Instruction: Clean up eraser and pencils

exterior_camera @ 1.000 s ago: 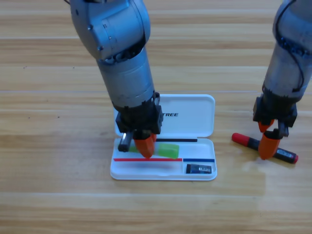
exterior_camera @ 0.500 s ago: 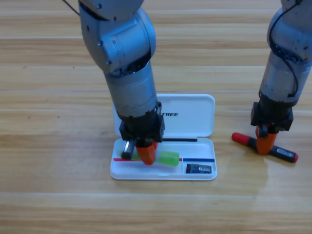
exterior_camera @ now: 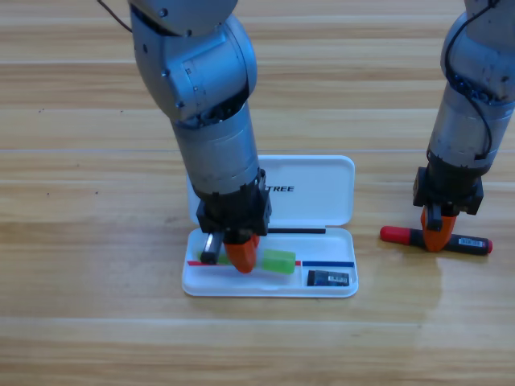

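Note:
The white case lies open, its lid (exterior_camera: 314,197) at the back and its tray (exterior_camera: 241,288) in front. My left gripper (exterior_camera: 241,256) points straight down into the tray, shut on a dark pen with a silver end; the lime-green pencil (exterior_camera: 278,260) shows on both sides of the orange jaws. The small dark eraser (exterior_camera: 328,278) rests in the tray's lower right compartment. To the right of the case, the black pencil with the red cap (exterior_camera: 467,243) lies almost level on the table, and my right gripper (exterior_camera: 435,236) stands on its middle, shut on it.
The wooden table (exterior_camera: 96,305) runs all around the case. The thick grey left arm (exterior_camera: 205,104) stands over the case's left half and hides part of the lid. The right arm (exterior_camera: 475,96) rises at the right edge.
The left gripper sank into the tray with the dark pen, then held still. The right gripper came down onto the red-capped pencil, which swung from slanted to nearly level.

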Robot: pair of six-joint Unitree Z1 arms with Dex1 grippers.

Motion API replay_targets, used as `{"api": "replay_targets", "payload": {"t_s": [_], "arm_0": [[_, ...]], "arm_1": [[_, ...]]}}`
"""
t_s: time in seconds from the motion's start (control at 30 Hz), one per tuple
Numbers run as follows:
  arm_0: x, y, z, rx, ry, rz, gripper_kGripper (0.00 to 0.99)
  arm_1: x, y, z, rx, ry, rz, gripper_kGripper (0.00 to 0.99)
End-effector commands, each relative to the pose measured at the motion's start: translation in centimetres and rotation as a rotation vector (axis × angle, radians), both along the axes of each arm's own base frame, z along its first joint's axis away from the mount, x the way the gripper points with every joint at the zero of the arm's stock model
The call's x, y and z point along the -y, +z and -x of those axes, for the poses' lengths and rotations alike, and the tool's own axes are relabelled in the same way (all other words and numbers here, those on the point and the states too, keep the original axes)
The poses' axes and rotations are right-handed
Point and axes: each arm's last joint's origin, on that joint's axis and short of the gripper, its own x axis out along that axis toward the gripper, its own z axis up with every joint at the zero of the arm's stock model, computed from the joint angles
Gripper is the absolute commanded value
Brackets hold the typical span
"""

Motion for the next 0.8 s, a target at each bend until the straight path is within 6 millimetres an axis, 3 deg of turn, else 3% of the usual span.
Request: {"api": "replay_targets", "payload": {"t_s": [0.03,0.1,0.17,0.3,0.43,0.53,0.63,0.7,0.8], "arm_0": [[0.3,-2.4,-0.2,-0.034,0.012,-0.041,0.465],[0.3,-2.5,-0.3,-0.032,0.018,-0.044,0.772],[0.2,-2.5,-0.3,-0.035,0.024,-0.045,0.956],[0.2,-2.4,-0.3,-0.033,0.026,-0.042,0.99],[-0.4,-1.1,-0.1,-0.02,0.031,-0.027,0.99],[-2.1,2.4,0.6,0.005,0.04,0.002,0.99],[-5.4,7.8,1.8,0.045,0.064,0.055,0.99],[-8.7,11.9,2.8,0.083,0.092,0.115,0.99],[-15.0,17.6,4.6,0.182,0.161,0.218,0.99]], "arm_1": [[1.1,-3.1,-0.6,-0.048,-0.016,0.067,0.0],[1.1,-3.0,-0.6,-0.046,-0.014,0.067,0.0],[1.1,-2.9,-0.6,-0.044,-0.014,0.066,0.0],[1.3,-2.2,-0.3,-0.035,-0.015,0.06,0.0],[2.3,1.6,1.4,0.016,0.001,0.026,0.0],[2.8,5.3,3.7,0.038,0.03,0.011,0.0],[2.9,8.3,6.1,0.047,0.07,-0.001,0.0],[2.8,9.7,7.7,0.051,0.1,-0.012,0.0],[1.7,10.9,9.3,0.057,0.143,-0.041,0.0]]}}
